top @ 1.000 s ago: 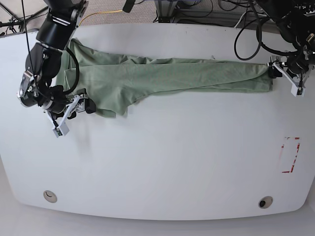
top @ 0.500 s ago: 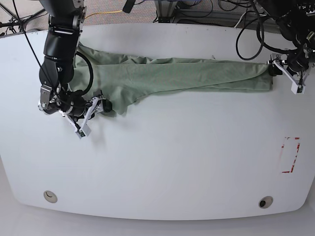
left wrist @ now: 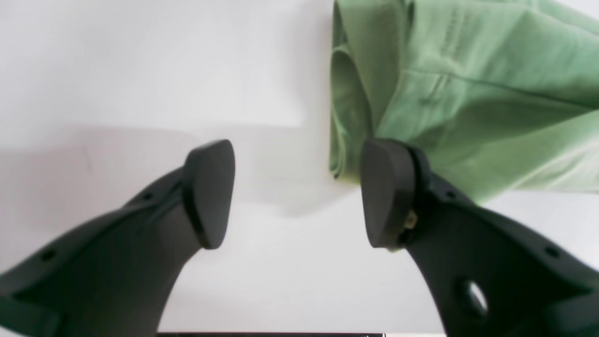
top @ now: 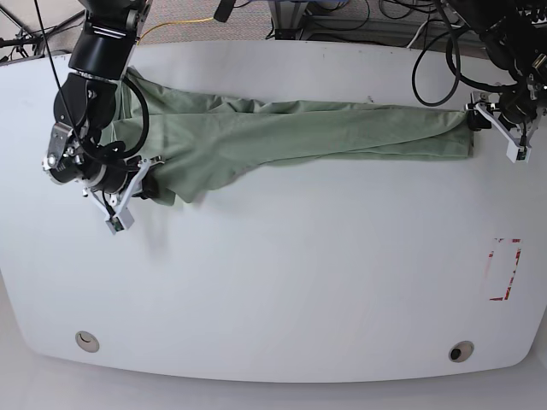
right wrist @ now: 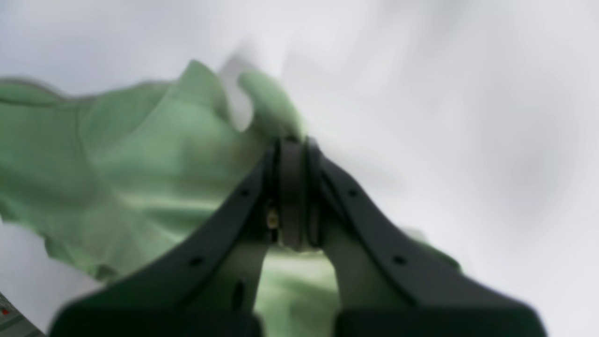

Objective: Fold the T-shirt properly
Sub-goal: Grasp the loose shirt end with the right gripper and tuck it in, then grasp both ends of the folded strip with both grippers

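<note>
T-shirt [top: 282, 135], green, laid in a long creased strip across the far part of the table [top: 282, 282]. Likely light, limp, quick to bunch; best taken near the corners, through all layers. Right gripper [right wrist: 294, 145]: fingers together, clamped on a fold at one end. Left gripper [left wrist: 298, 194]: fingers wide apart, nothing between, one fingertip beside or against the cloth's other end.

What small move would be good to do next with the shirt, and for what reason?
Probably close the left claw on the near corner of the T-shirt. The right claw already pinches the cloth at its end, while the left one stands open, with only one finger at the fabric's edge, so it may first need a slight shift toward the shirt.
</note>
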Robot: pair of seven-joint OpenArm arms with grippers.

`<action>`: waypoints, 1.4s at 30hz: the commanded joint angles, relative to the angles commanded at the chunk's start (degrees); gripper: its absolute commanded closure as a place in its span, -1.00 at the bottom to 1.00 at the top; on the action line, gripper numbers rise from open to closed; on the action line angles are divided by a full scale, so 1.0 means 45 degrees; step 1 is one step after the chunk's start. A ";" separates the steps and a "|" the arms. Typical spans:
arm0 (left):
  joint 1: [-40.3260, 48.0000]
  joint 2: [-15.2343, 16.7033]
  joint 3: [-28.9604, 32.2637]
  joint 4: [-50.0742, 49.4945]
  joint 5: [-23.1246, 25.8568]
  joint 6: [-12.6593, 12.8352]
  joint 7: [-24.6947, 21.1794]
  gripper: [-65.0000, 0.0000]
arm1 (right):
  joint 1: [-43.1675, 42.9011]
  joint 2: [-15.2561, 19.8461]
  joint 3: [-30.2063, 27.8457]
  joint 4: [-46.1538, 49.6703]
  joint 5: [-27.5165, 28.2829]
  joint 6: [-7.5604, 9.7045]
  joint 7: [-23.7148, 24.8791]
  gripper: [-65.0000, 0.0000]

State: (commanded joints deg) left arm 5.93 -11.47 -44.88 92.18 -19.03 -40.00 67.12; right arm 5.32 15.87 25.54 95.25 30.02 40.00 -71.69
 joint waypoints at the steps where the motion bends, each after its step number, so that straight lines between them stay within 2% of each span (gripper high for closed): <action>1: 0.0000 0.0000 0.0020 -0.0020 0.0000 0.0000 0.0000 -0.21 | -0.0313 0.0000 0.0332 0.0488 0.0156 0.0000 -0.0332 0.99; 5: 0.0000 0.0000 0.0059 -0.0039 0.0020 0.0000 0.0000 -0.21 | -0.1465 0.0000 0.1094 0.1739 0.0703 0.0000 -0.0957 0.98; 14: 0.0000 0.0000 0.0098 -0.0039 0.0020 0.0000 0.0000 -0.21 | -0.3380 0.0000 0.1270 0.2637 0.1895 0.0000 -0.1016 0.98; 19: 0.0000 -0.0020 0.0098 -0.0039 0.0020 0.0000 0.0000 -0.21 | -0.3868 -0.0215 0.2247 0.2833 0.2696 0.0000 -0.1016 0.98; 24: 0.0000 -0.0352 0.0098 -0.0039 0.0020 0.0000 0.0000 -0.21 | -0.4044 -0.0234 0.3067 0.2852 0.2657 0.0000 -0.1055 0.98; 35: 0.0020 -0.0371 0.0078 -0.0039 0.0020 0.0000 0.0000 -0.21 | -0.4005 -0.0078 0.3184 0.2051 0.2637 0.0000 -0.0996 0.96; 38: 0.0039 -0.0371 0.0078 -0.0039 0.0020 0.0000 0.0000 -0.21 | -0.3985 -0.0078 0.3204 0.2051 0.2637 0.0000 -0.0977 0.67; 41: 0.0234 -0.0371 0.0098 -0.0039 0.0020 0.0000 0.0000 -0.21 | -0.3985 -0.0078 0.3575 0.2110 0.2637 0.0000 -0.0977 0.09; 42: 0.0234 -0.0371 0.0098 -0.0039 0.0020 0.0000 0.0000 -0.21 | -0.3985 -0.0098 0.3770 0.2149 0.2657 0.0000 -0.0977 -0.02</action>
State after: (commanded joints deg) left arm 6.99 -13.14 -44.44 92.00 -18.95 -40.00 67.12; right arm -12.62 15.43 42.51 104.92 41.98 40.00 -76.09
